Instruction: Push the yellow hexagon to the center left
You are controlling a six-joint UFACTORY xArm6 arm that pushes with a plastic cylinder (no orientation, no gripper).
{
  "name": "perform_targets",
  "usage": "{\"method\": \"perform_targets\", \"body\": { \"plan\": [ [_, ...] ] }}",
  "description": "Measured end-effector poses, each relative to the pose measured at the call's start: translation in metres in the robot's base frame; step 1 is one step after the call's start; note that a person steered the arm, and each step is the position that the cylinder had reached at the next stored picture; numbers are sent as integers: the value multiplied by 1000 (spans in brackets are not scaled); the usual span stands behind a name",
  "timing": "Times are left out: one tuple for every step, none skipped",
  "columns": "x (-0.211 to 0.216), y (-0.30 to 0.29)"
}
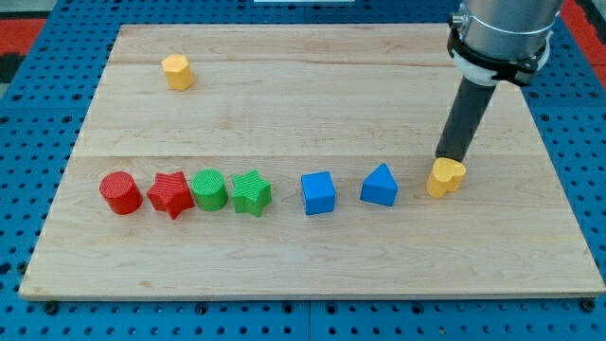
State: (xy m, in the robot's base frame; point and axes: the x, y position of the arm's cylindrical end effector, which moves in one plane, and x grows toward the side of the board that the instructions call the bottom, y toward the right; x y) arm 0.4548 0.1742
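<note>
The yellow hexagon [176, 71] sits near the top left of the wooden board [303, 265]. My tip [447, 157] is far from it, at the view's right. The tip stands just above a yellow heart-shaped block [445, 178], touching or nearly touching its top edge. The rod rises from there toward the view's top right.
A row of blocks runs across the board's middle: red cylinder [120, 192], red star [170, 193], green cylinder [208, 189], green star [251, 192], blue cube [318, 192], blue triangular block [380, 185]. A blue perforated table surrounds the board.
</note>
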Motion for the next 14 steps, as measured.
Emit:
{"method": "perform_targets", "body": {
  "plan": [
    [9,7],
    [-15,1],
    [-80,-29],
    [-143,-67],
    [-202,-153],
    [-229,-271],
    [-229,-362],
    [-228,-423],
    [-228,-427],
    [-228,-427],
    [-228,-429],
    [-228,-429],
    [-228,-433],
    [-228,-443]
  ]
}}
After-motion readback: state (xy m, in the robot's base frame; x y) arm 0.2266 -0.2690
